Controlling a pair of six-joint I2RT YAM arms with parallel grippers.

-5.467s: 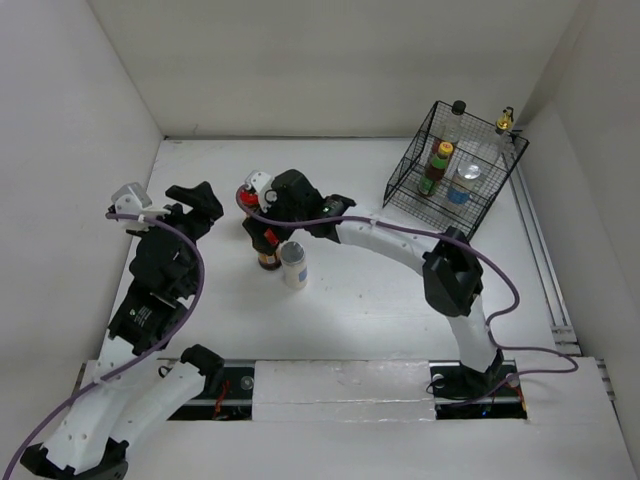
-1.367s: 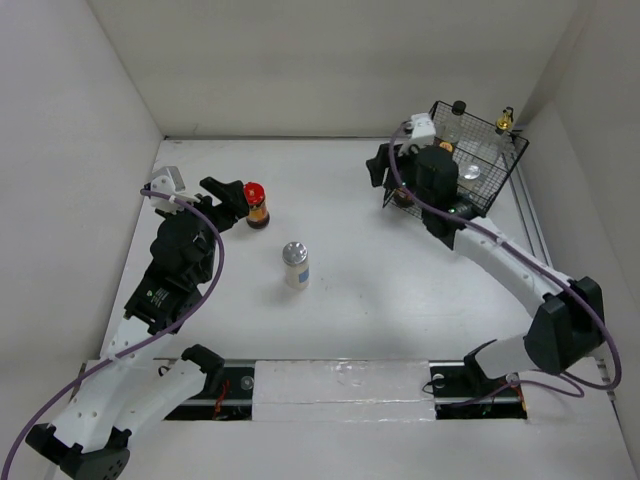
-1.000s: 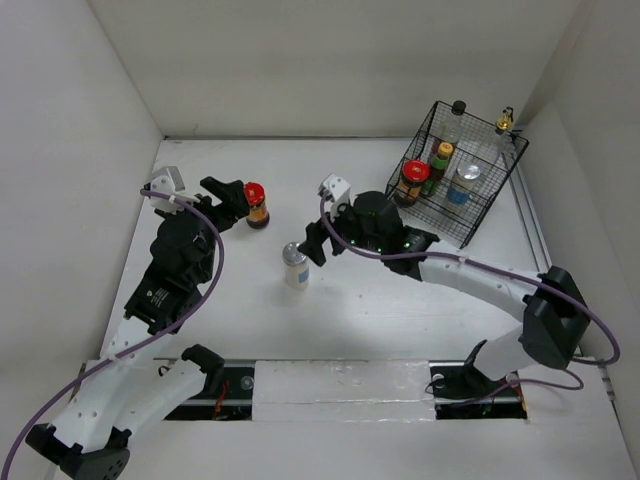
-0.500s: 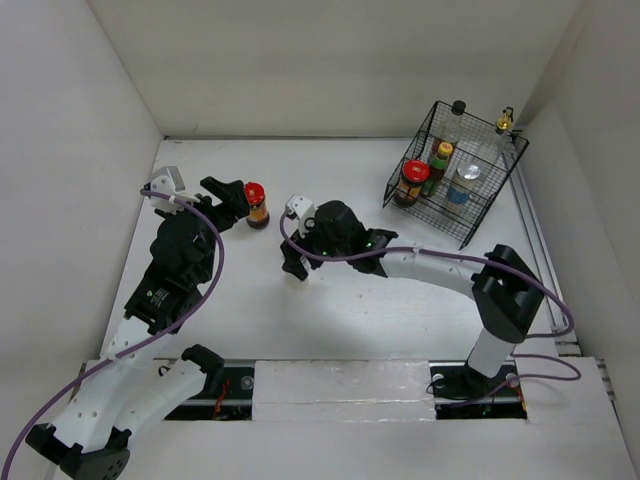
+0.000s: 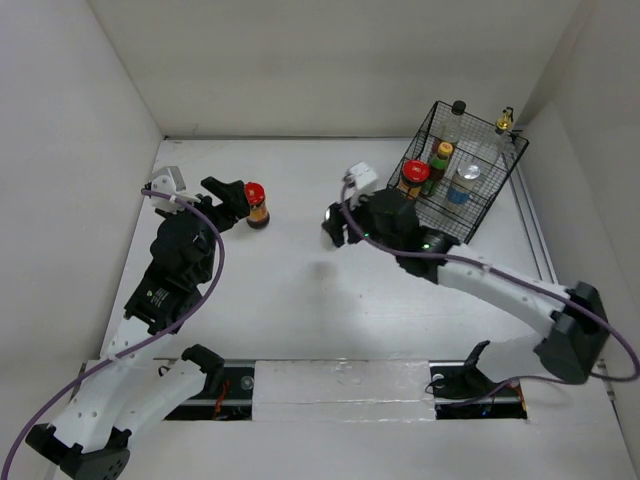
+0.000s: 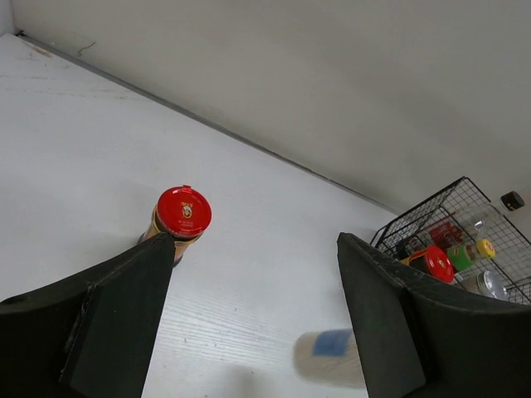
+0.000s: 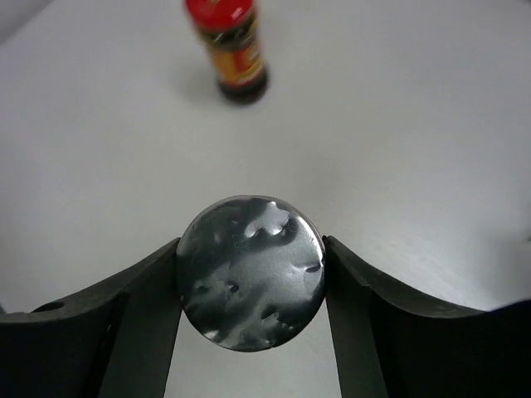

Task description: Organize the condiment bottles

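My right gripper [image 5: 335,226] is shut on a silver-lidded white shaker [image 7: 251,283] and holds it above the table, left of the black wire basket [image 5: 480,215]. The shaker shows blurred in the left wrist view [image 6: 333,356]. A red-lidded dark jar [image 5: 256,204] stands upright at the table's left. It shows by my left finger in the left wrist view [image 6: 181,220] and far ahead in the right wrist view [image 7: 232,46]. My left gripper [image 5: 228,203] is open and empty just left of the jar. The basket holds a red-lidded jar [image 5: 414,178], a yellow-capped bottle [image 5: 439,160] and a silver-lidded shaker [image 5: 467,180].
A black-capped bottle [image 5: 458,112] and a gold-capped glass bottle [image 5: 506,122] stand at the basket's far side. White walls close in the table at the left, back and right. The basket also shows at the right in the left wrist view [image 6: 415,228].
The right gripper left the basket, came down on the shaker at mid-table, shut on it and lifted it up and right toward the basket. The left arm has stayed still since 1.4 s ago.
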